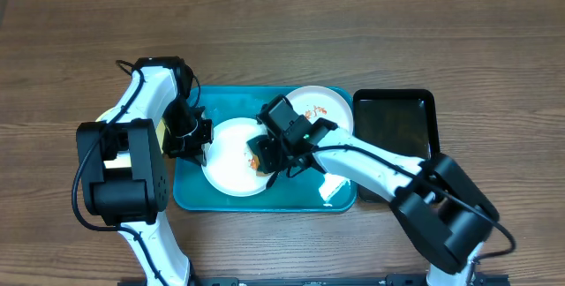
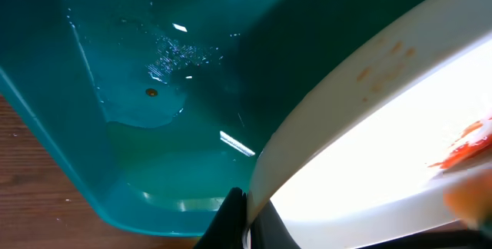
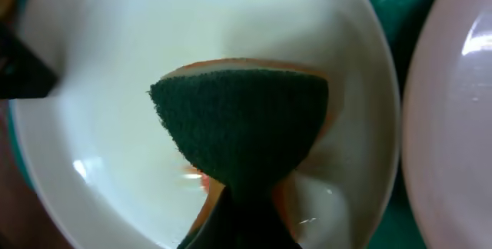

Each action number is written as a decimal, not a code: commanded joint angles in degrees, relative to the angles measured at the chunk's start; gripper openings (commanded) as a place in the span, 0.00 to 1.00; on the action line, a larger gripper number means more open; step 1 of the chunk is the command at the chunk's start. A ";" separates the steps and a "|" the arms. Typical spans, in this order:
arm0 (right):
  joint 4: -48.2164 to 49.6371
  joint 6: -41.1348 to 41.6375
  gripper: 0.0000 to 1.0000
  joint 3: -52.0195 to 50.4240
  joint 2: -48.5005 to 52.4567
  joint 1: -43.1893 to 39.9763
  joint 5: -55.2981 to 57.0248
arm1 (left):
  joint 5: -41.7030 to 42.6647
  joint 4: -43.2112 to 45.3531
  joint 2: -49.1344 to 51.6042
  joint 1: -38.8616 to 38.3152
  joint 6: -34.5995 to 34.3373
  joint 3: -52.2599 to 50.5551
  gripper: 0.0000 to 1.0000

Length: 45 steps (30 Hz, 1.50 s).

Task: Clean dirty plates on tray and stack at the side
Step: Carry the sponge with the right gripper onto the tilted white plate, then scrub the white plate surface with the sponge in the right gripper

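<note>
A white plate (image 1: 228, 164) lies in the teal tray (image 1: 190, 199). My left gripper (image 1: 192, 138) is shut on its left rim, and the left wrist view shows the fingers (image 2: 244, 222) pinching the rim of the plate (image 2: 361, 134), which has a red smear at the right. My right gripper (image 1: 267, 152) is shut on an orange sponge with a green scouring face (image 3: 242, 118) and presses it on the plate (image 3: 108, 103). A second white plate (image 1: 320, 106) with orange-red smears lies at the tray's back right. A pale yellow sliver (image 1: 161, 131) shows behind the left arm.
A narrow black tray (image 1: 395, 120) stands right of the teal tray. Wet film and a small speck lie on the teal tray floor (image 2: 154, 87). Bare wooden table surrounds both trays.
</note>
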 commanded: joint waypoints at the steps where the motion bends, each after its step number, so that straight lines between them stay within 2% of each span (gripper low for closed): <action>1: 0.85 5.90 0.04 0.50 2.43 -0.24 5.73 | -0.35 -0.11 -0.98 -0.74 -0.81 -0.20 0.04; 6: 4.09 7.04 0.04 0.50 3.02 -0.22 4.55 | -0.35 0.22 -0.98 -1.97 -0.81 -0.20 0.04; 12: 8.15 5.35 0.04 0.50 3.04 0.20 -6.67 | -0.37 0.96 -0.98 -4.07 -0.85 -0.20 0.04; 18: -0.72 4.13 0.04 0.50 3.04 1.44 -9.25 | -0.96 0.92 -0.98 -4.15 -0.81 -0.20 0.04; 19: -3.39 2.34 0.04 0.50 3.02 1.42 -8.66 | -1.03 0.90 -0.98 -4.09 -0.81 -0.20 0.04; 22: -10.29 2.03 0.04 0.50 3.02 0.44 2.19 | -1.05 0.68 -0.98 -4.09 -0.79 -0.20 0.04; 25: -13.20 2.05 0.04 0.50 3.02 -1.55 11.21 | -1.07 0.46 -0.98 -4.09 -0.79 -0.20 0.04; 27: -12.79 2.03 0.04 0.57 3.02 -3.21 12.63 | -1.05 0.28 -0.98 -4.09 -0.81 -0.20 0.04; 29: -10.82 1.16 0.04 1.07 3.02 -4.72 9.14 | -1.05 0.31 -0.98 -4.13 -0.81 -0.20 0.04; 32: -4.76 -3.61 0.04 2.89 3.02 -5.40 -6.16 | -1.03 0.33 -0.98 -4.13 -0.81 -0.20 0.04; 37: -3.21 -5.22 0.04 3.28 3.02 -1.25 -15.32 | -1.03 0.33 -0.98 -4.13 -0.81 -0.20 0.04; 42: -7.17 -9.81 0.04 3.26 3.02 4.33 -15.69 | -1.03 0.33 -0.98 -4.13 -0.83 -0.20 0.04; 45: -10.47 -9.75 0.04 3.23 3.02 6.64 -7.65 | -1.03 0.33 -0.98 -4.13 -0.81 -0.20 0.04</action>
